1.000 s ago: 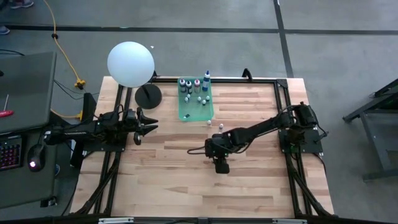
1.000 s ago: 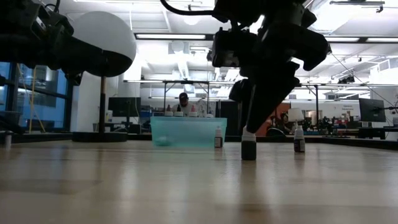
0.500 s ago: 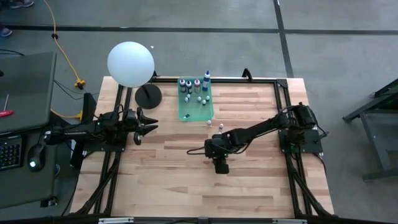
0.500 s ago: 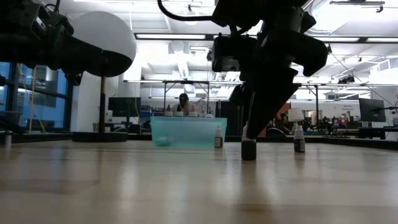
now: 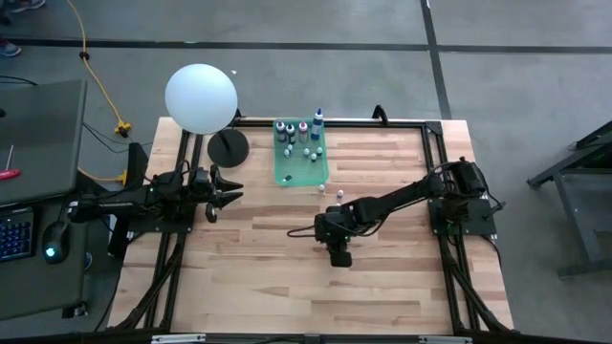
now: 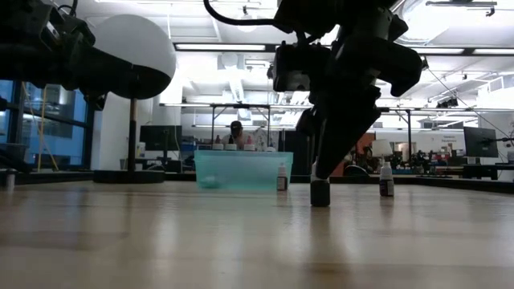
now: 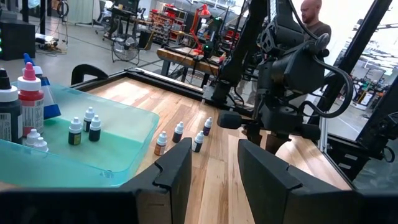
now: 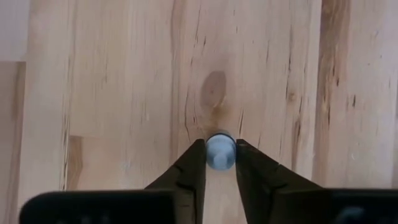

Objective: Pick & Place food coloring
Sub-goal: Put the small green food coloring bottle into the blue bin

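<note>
A tiny dark food coloring bottle (image 6: 320, 193) with a white cap stands on the table near its middle. My right gripper (image 5: 337, 250) points down over it, shut on its cap; the cap also shows in the right wrist view (image 8: 220, 144). A translucent green tray (image 5: 299, 168) at the far middle holds several more bottles. Four loose bottles (image 5: 322, 190) (image 5: 339, 195) stand near the tray. My left gripper (image 5: 229, 196) hovers open and empty at the table's left, and it shows in the left wrist view (image 7: 214, 165). My right gripper pinches the bottle's white cap (image 8: 220, 153) between its two fingers (image 8: 194, 163), one on each side. The fingers come from above, pointing down. The bottle stands upright with its base (image 6: 320, 204) on the table.
A big white ball lamp (image 5: 201, 98) on a black round base (image 5: 228, 146) stands at the far left. Dark frame rails (image 5: 382, 121) run along the table's far and side edges. Bare wood lies toward the near edge (image 5: 287, 287). A person shows in the room beyond (image 6: 237, 128).
My right gripper has come down a little over the bottle. The white cap that showed below the fingers is now covered by them. The bottle stays upright on the table.
</note>
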